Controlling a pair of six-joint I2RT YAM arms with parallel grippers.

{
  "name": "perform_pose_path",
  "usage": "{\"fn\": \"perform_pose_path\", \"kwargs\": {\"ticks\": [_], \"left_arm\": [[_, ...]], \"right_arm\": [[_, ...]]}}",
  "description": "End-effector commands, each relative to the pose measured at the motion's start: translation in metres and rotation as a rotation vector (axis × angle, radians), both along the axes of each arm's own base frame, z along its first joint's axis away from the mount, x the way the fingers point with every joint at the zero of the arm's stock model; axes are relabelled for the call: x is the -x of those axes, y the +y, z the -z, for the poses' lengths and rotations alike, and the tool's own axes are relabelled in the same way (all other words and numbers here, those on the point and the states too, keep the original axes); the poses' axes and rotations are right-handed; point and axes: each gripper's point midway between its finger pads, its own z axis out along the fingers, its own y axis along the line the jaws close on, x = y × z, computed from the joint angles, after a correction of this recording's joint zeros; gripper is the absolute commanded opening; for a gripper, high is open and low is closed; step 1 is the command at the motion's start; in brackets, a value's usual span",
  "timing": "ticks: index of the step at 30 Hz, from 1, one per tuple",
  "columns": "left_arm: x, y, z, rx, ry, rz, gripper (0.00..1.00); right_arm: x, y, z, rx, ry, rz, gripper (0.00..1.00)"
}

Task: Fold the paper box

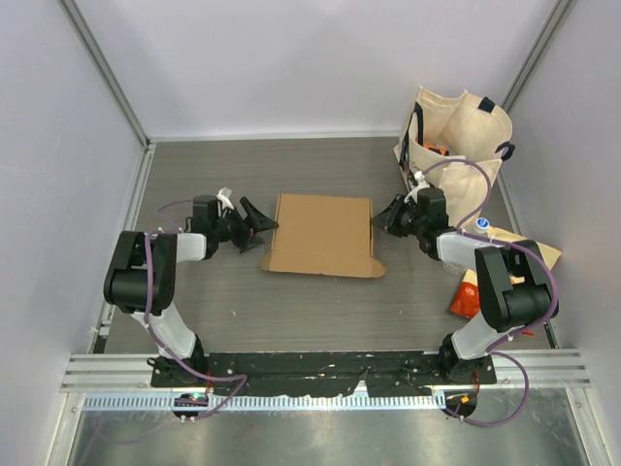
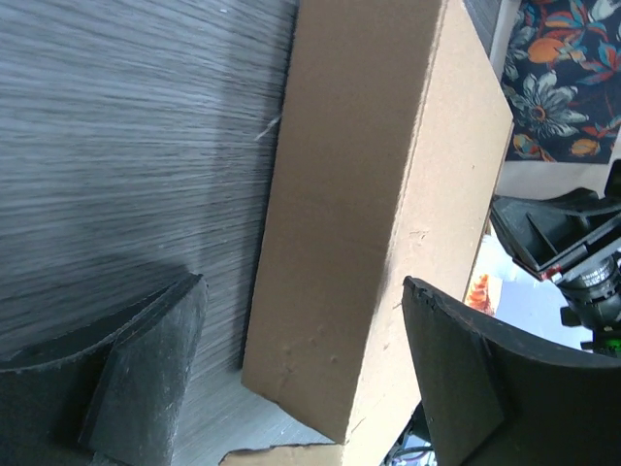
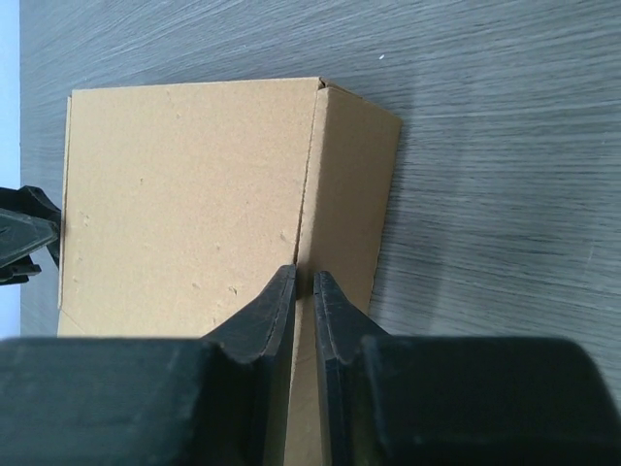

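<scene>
Paper box (image 1: pixel 322 234) mid-table. L gripper (image 1: pixel 264 230) just left of it, jaws wide open. R gripper (image 3: pixel 303 282) at box's right edge, its 2 jaws nearly closed; can't tell if gripping.

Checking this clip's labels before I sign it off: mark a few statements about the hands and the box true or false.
1. The left hand is open wide at the paper box's left edge. True.
2. The right hand is spread wide, clear of the box. False: its fingers are nearly together, pinched on the box's right edge.
3. The paper box sits inside the tote bag. False: it lies on the table between the two hands; the tote stands at the far right corner.
4. An orange snack bag lies beside the right arm. True.
</scene>
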Motion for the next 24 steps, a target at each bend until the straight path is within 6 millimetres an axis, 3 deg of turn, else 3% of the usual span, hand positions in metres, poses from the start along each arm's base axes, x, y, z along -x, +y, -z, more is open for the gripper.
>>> {"fn": "perform_pose_path", "kwargs": {"ticks": [1,15,20,23,24], "left_arm": [[-0.014,-0.019,-0.016,0.047,-0.086,0.049,0.86],[-0.007,-0.047,0.0,0.069,-0.038,0.106,0.86],[-0.002,-0.072,-0.013,0.141,-0.066,0.185,0.85],[0.0,-0.082,-0.028,0.223,-0.082,0.198,0.77],[0.002,-0.083,-0.031,0.257,-0.065,0.188,0.7]], "right_arm": [[0.018,-0.028,0.043,0.056,0.159,0.101,0.17],[0.018,-0.042,0.049,0.071,0.179,0.144,0.17],[0.017,-0.04,0.05,0.063,0.176,0.13,0.17],[0.017,-0.036,0.048,0.049,0.174,0.108,0.18],[0.016,-0.034,0.046,0.042,0.168,0.101,0.18]]}}
